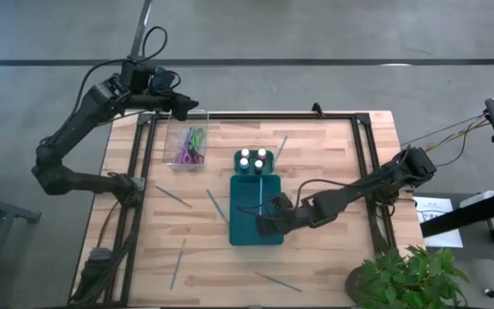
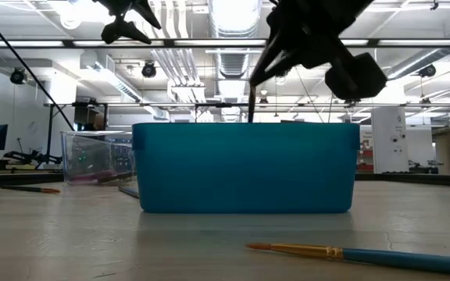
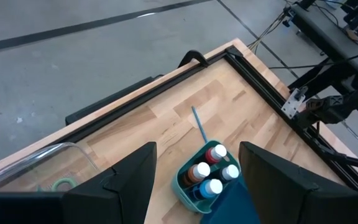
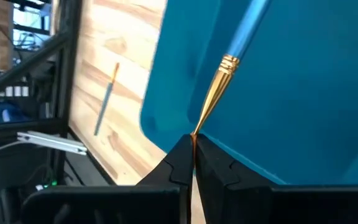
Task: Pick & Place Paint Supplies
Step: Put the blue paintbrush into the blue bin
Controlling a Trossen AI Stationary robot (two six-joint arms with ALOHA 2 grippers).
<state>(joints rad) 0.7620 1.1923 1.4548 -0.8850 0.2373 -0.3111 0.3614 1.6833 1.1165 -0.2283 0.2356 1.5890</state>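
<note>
A teal tray [image 1: 256,225] lies mid-table, and at its far end a small teal cup holds several white-capped paint bottles [image 1: 253,158]. My right gripper [image 1: 268,215] hovers over the tray, shut on a blue-handled brush [image 4: 244,31]. In the low view the brush [image 2: 252,105] drops behind the tray's near wall [image 2: 244,168]. My left gripper [image 1: 187,110] stands open high over the clear plastic box [image 1: 187,146] at the far left, which holds green and purple scissors [image 1: 194,144]. In the left wrist view its open fingers frame the bottles [image 3: 209,176]. My right gripper pinches the brush at its bristle tip, just past the gold ferrule [image 4: 211,96], between the free ends of its two fingers [image 4: 180,163]. The fingers slant downward over the tray. The blue handle runs on away from the fingers, above the tray's floor.
Loose brushes lie on the wood: two left of the tray [image 1: 172,196] [image 1: 215,204], one near the front left [image 1: 178,262], one at the front [image 1: 279,281] [image 2: 350,254], one beside the cup [image 1: 280,148]. A black frame [image 1: 367,163] borders the table.
</note>
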